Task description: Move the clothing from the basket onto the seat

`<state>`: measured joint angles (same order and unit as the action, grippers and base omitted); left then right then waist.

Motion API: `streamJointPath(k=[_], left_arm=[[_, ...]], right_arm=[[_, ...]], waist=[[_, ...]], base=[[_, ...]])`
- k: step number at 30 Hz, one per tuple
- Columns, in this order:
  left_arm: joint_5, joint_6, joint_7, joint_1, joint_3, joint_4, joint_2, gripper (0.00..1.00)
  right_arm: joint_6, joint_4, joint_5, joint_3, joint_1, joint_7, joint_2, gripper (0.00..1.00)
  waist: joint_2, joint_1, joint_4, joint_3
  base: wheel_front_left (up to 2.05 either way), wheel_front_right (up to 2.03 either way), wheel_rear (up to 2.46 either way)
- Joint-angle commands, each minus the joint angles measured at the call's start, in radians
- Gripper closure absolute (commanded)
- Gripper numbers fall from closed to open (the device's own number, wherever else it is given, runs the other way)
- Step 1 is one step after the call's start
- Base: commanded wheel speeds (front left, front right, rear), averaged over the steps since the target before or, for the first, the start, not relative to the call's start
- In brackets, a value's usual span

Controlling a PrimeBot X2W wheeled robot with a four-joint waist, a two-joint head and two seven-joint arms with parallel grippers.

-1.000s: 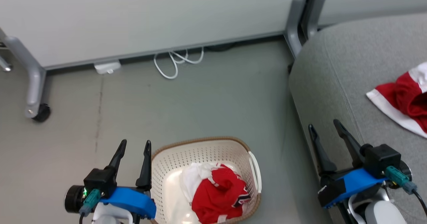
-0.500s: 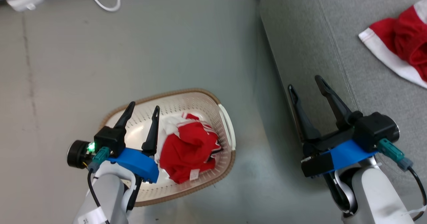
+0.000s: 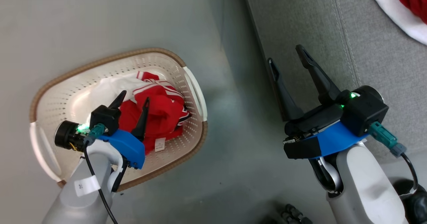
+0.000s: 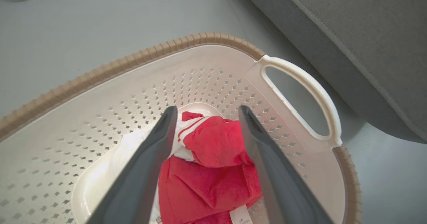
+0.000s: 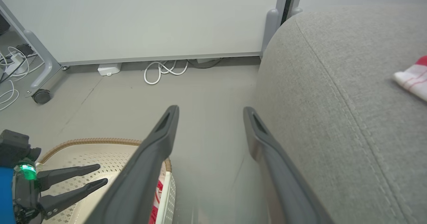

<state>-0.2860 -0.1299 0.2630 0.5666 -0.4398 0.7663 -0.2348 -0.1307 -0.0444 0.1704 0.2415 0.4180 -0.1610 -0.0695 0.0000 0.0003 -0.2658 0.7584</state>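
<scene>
Below, left claw (image 3: 135, 95) spread over clothing (image 3: 163, 112), basket (image 3: 60, 97) beside seat (image 3: 317, 33), cable (image 5: 163, 68) beyond

Grey floor (image 3: 100, 17) under the basket (image 3: 56, 100) and the seat (image 3: 333, 33); white cable (image 5: 165, 71) looped on it

Head cam overhead; all share basket (image 4: 200, 38).

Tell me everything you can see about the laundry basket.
The basket is cream plastic with perforated walls, a brown woven-look rim and a white loop handle at each end. It stands upright on the floor, beside the sofa but apart from it. Red and white clothing lies bunched inside, with the open fingers of the left gripper over it.
</scene>
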Motion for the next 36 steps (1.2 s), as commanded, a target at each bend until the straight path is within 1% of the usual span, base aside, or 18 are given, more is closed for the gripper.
streamJointPath(k=[1, 9, 15, 20, 22, 25, 29, 36], left_arm=[[-0.013, 0.0, 0.003, 0.027, -0.008, 0.014, -0.009, 0.0], [-0.08, 0.0, 0.003, 0.095, -0.048, 0.122, -0.019, 0.0], [-0.126, 0.0, -0.008, 0.139, -0.053, 0.207, -0.005, 0.0], [-0.187, 0.0, -0.036, 0.169, -0.035, 0.265, 0.013, 0.0], [-0.201, 0.0, -0.039, 0.185, -0.031, 0.285, 0.011, 0.0], [-0.221, 0.026, -0.049, 0.203, -0.009, 0.324, 0.017, 0.0], [-0.265, 0.033, -0.059, 0.227, 0.024, 0.361, 0.037, 0.0], [-0.329, 0.009, -0.091, 0.25, 0.049, 0.397, 0.072, 0.0]], right_arm=[[0.0, -0.004, 0.007, 0.004, 0.019, -0.008, 0.005, 0.0], [0.0, -0.032, 0.022, 0.026, 0.053, -0.04, 0.014, 0.0], [0.0, -0.039, 0.032, 0.039, 0.068, -0.056, 0.018, 0.0], [0.0, -0.042, 0.039, 0.048, 0.077, -0.065, 0.02, 0.0], [0.0, -0.042, 0.041, 0.051, 0.078, -0.069, 0.02, 0.0], [0.0, -0.039, 0.043, 0.053, 0.081, -0.071, 0.02, 0.0], [0.0, -0.034, 0.049, 0.055, 0.081, -0.071, 0.021, 0.0], [0.0, -0.031, 0.054, 0.064, 0.085, -0.072, 0.02, 0.0]], waist=[[0.0, -0.0003, -0.038, 0.046], [0.0, -0.0003, -0.066, 0.102], [0.0, -0.0003, -0.081, 0.133], [0.0, -0.0003, -0.086, 0.153], [0.0, -0.0003, -0.088, 0.161], [0.0, -0.0003, -0.09, 0.172], [0.0, -0.0003, -0.091, 0.187], [0.0, -0.0003, -0.096, 0.201]], base=[[0.0, 0.0, 0.0], [0.0, 0.0, 0.0], [0.0, 0.0, 0.0], [0.0, 0.0, 0.0], [0.0, 0.0, 0.0], [0.0, 0.0, 0.0], [0.0, 0.0, 0.0], [0.0, 0.0, 0.0]])
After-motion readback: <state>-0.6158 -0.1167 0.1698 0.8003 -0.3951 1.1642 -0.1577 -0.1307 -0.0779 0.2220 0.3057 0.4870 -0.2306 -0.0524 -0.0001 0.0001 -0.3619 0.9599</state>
